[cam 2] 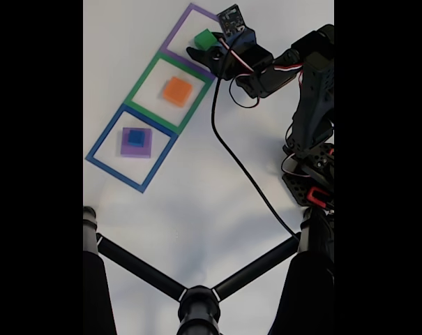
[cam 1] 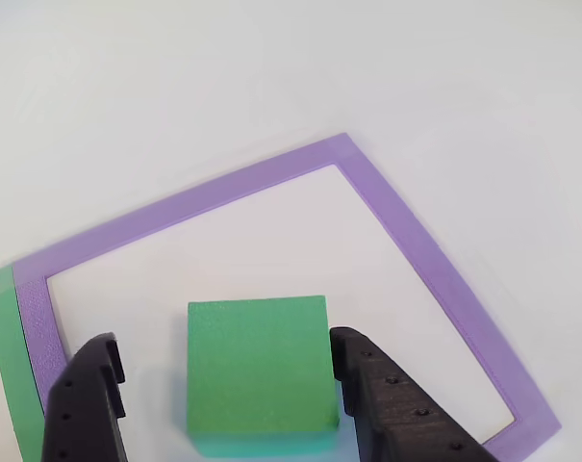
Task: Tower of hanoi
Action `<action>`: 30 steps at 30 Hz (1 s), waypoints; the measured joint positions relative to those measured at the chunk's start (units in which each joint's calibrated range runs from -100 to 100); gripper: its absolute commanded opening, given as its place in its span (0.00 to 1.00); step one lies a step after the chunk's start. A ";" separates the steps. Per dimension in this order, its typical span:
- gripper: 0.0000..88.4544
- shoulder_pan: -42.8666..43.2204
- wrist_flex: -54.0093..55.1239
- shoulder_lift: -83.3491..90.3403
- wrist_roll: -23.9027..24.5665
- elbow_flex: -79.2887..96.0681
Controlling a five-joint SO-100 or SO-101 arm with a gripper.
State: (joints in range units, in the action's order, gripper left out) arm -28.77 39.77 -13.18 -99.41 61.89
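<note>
A green block [cam 1: 257, 371] lies inside the purple frame [cam 1: 406, 231] on the white table. My gripper [cam 1: 225, 346] is open and straddles it: the left finger [cam 1: 84, 404] stands well clear of the block, while the right finger [cam 1: 387, 395] is at its side. In the fixed view the green block [cam 2: 206, 38] sits in the purple frame [cam 2: 190, 14] at the top, with my gripper [cam 2: 208, 45] over it. An orange block [cam 2: 176, 91] rests in the green frame [cam 2: 144, 77]. A small blue cube [cam 2: 135, 137] sits on the flat purple block [cam 2: 147, 149] in the blue frame [cam 2: 102, 143].
The arm [cam 2: 312, 105] stands at the right of the fixed view. A black cable [cam 2: 231, 153] trails from it across the table. Black stand legs [cam 2: 141, 269] cross the bottom. Bare white table lies left of and below the frames.
</note>
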 measured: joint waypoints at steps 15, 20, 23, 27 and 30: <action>0.00 3.69 -75.98 37.95 -0.59 -23.74; 0.00 9.82 -102.33 44.16 -0.20 -35.87; 0.00 14.29 -113.81 47.44 0.00 -41.55; 0.00 21.28 -122.91 50.80 0.00 -46.62; 0.00 26.72 -125.52 52.98 0.00 -47.48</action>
State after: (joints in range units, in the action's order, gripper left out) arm -2.04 -85.75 39.80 -99.41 14.41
